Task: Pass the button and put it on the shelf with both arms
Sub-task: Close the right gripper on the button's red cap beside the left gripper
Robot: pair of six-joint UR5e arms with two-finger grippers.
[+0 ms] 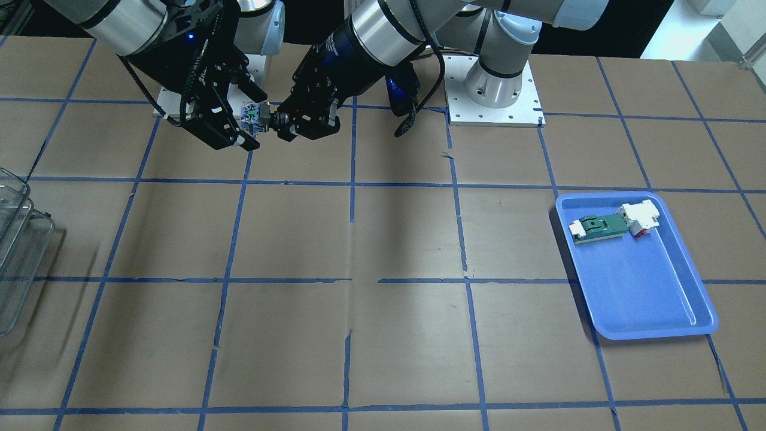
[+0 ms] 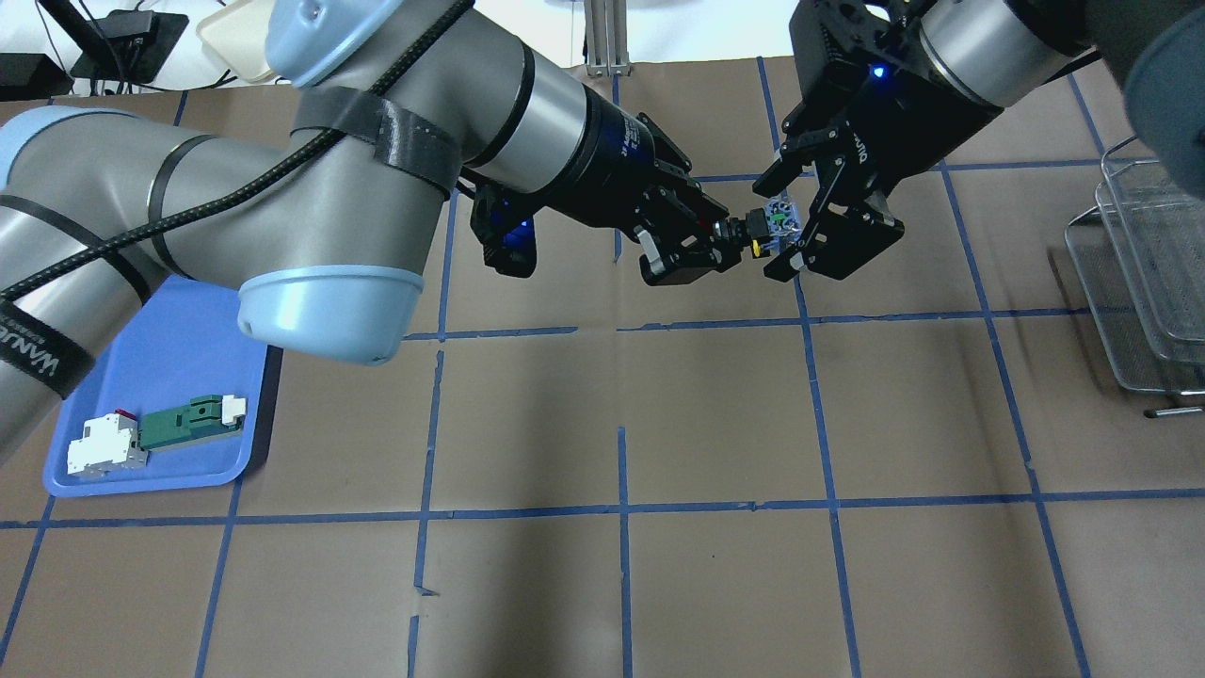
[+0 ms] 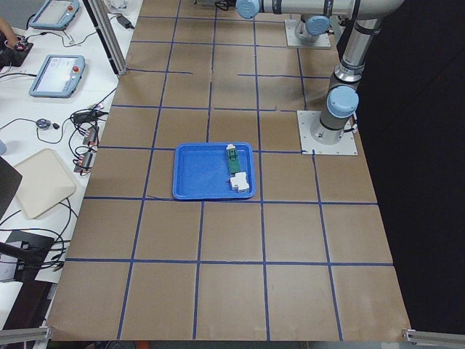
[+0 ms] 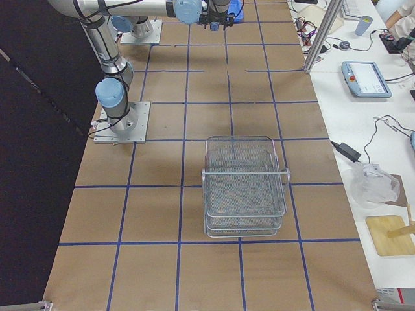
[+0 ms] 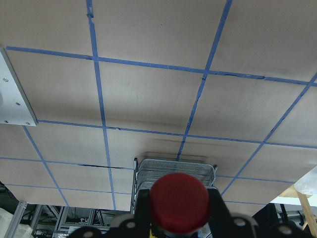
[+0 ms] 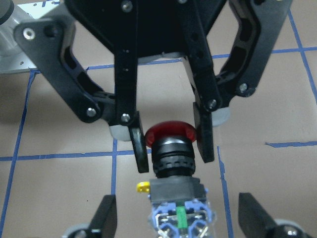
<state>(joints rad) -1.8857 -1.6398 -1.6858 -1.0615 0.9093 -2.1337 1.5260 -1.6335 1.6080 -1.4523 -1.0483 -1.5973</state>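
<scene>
The button [image 2: 774, 223], with its red cap, black collar and grey-blue block, is held in the air over the table's back middle. My left gripper [image 2: 739, 235] is shut on its cap and collar end; the right wrist view shows its fingers [image 6: 140, 148] pinching the red cap. My right gripper [image 2: 789, 224] is open, its jaws standing wide on either side of the block [image 6: 181, 218] without touching it. The shelf [image 4: 245, 188] is a silver wire-mesh tiered rack on the table to my right, also seen in the overhead view [image 2: 1144, 273].
A blue tray [image 2: 169, 377] at my left holds a green-and-white board part [image 2: 188, 422] and a white block [image 2: 104, 447]. The two arm base plates [image 1: 494, 90] stand at the table's back edge. Brown table with blue tape grid.
</scene>
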